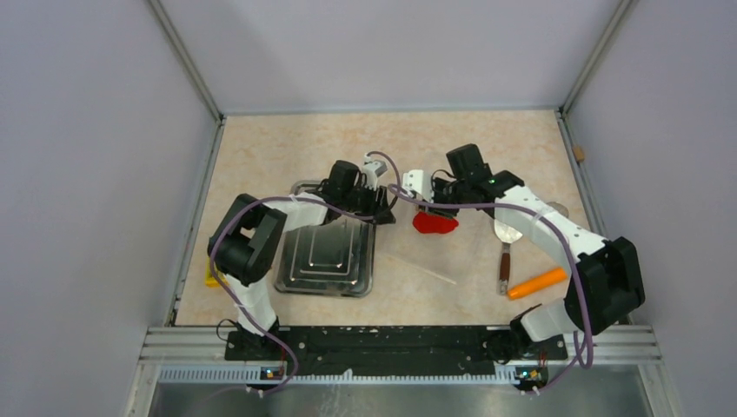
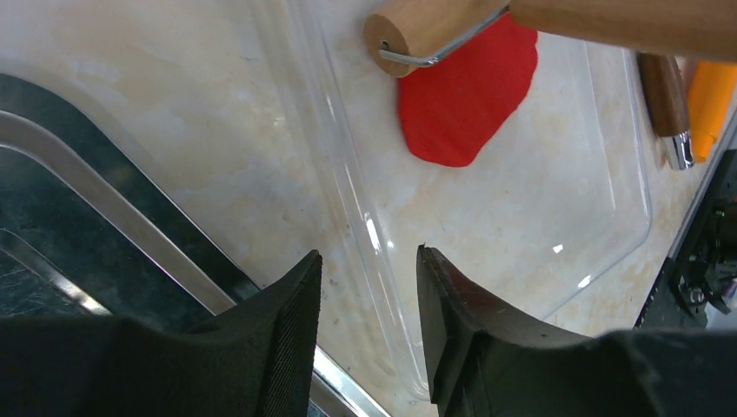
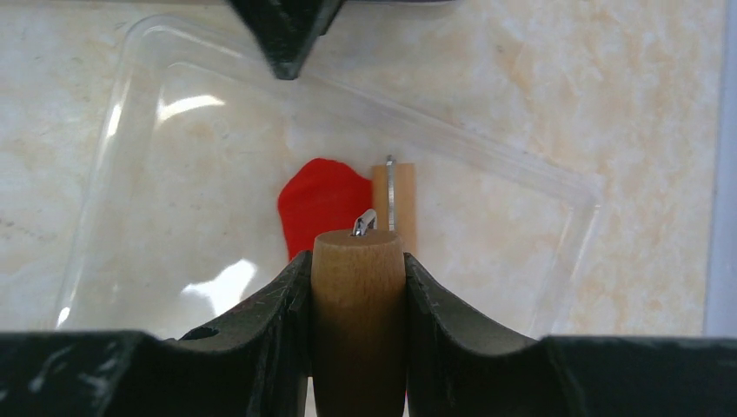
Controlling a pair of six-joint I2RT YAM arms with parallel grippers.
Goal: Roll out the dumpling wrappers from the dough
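The dough (image 1: 434, 224) is a flat, irregular bright red sheet lying in a clear plastic tray (image 2: 600, 182); it also shows in the left wrist view (image 2: 465, 95) and the right wrist view (image 3: 320, 201). My right gripper (image 3: 358, 261) is shut on the wooden handle (image 3: 358, 295) of a rolling pin, whose roller (image 2: 626, 22) rests at the dough's far edge. My left gripper (image 2: 367, 261) is open, its jaws astride the clear tray's rim just left of the dough. No neat round wrapper disc is in view.
A steel tray (image 1: 326, 252) lies under the left arm. A spatula (image 1: 505, 254) and an orange carrot (image 1: 537, 283) lie at the right. The clear tray's near rim lies in the middle, and a yellow item (image 1: 211, 278) at the left edge.
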